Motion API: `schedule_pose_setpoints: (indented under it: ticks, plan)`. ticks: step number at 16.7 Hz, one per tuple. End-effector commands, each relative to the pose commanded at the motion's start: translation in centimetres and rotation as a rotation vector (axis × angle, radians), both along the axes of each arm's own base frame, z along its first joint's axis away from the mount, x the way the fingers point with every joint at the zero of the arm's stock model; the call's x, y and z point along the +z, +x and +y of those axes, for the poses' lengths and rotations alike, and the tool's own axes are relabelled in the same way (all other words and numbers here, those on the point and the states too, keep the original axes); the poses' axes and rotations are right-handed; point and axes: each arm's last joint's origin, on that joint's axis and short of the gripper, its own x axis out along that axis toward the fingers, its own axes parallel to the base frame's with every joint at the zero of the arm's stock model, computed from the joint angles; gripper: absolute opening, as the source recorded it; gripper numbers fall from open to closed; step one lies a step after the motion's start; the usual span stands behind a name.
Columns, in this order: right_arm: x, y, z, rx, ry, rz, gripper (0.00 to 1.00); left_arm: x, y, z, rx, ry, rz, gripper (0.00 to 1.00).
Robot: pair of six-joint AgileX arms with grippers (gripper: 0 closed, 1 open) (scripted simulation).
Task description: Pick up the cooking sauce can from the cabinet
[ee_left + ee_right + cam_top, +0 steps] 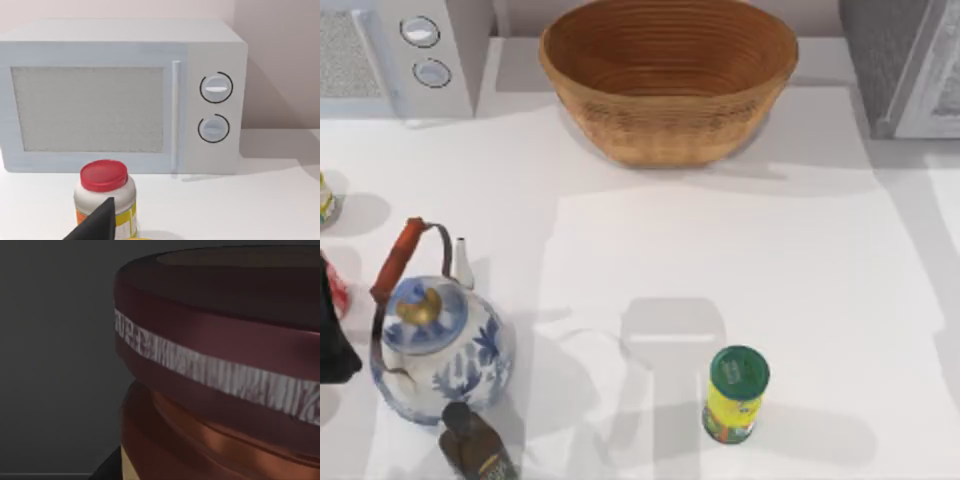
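Note:
The cooking sauce can (215, 365) looms very close in the right wrist view. It has a dark maroon rim with a pale lettered band and an orange-red body, against a dark grey interior. A dark edge of my right gripper (107, 469) shows beside the can's base. The cabinet (880, 60), grey and speckled with a pale door (935, 85), stands at the table's back right corner. My left arm (332, 345) is parked at the table's left edge, a dark part of its gripper (100, 222) in front of a red-lidded jar (104, 192).
A white microwave (400, 50) stands back left and a wicker basket (668, 85) back centre. A blue-and-white kettle (435, 345) and a dark brown bottle (475, 450) sit front left. A yellow can with a green lid (735, 392) stands front centre.

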Motion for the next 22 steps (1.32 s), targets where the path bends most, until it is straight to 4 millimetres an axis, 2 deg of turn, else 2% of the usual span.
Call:
schedule_pose_setpoints:
  ticks: [3, 5, 7, 13, 16, 19, 22]
  plan:
    - [1.6, -5.7, -0.1, 0.000, 0.001, -0.008, 0.00, 0.0, 0.0, 0.0, 0.000, 0.000, 0.000, 1.00]
    - [1.9, -8.0, -0.3, 0.000, 0.001, -0.005, 0.00, 0.0, 0.0, 0.0, 0.000, 0.000, 0.000, 1.00]
    - [1.9, -8.8, -0.3, 0.000, 0.001, -0.002, 0.00, 0.0, 0.0, 0.0, 0.000, 0.000, 0.000, 1.00]
    - [2.0, -9.2, -0.5, 0.000, 0.008, -0.010, 0.00, 0.0, 0.0, 0.0, 0.000, 0.000, 0.000, 1.00]
    - [1.4, -10.6, -0.7, 0.021, 0.006, -0.023, 0.00, 0.0, 0.0, 0.0, 0.000, 0.000, 0.000, 1.00]
    - [-0.3, -12.8, -1.0, 0.044, 0.004, -0.036, 0.00, 0.0, 0.0, 0.0, 0.000, 0.000, 0.000, 1.00]
    - [-4.3, -14.2, -1.8, 0.036, -0.003, 0.010, 0.00, 0.0, 0.0, 0.0, 0.000, 0.000, 0.000, 1.00]
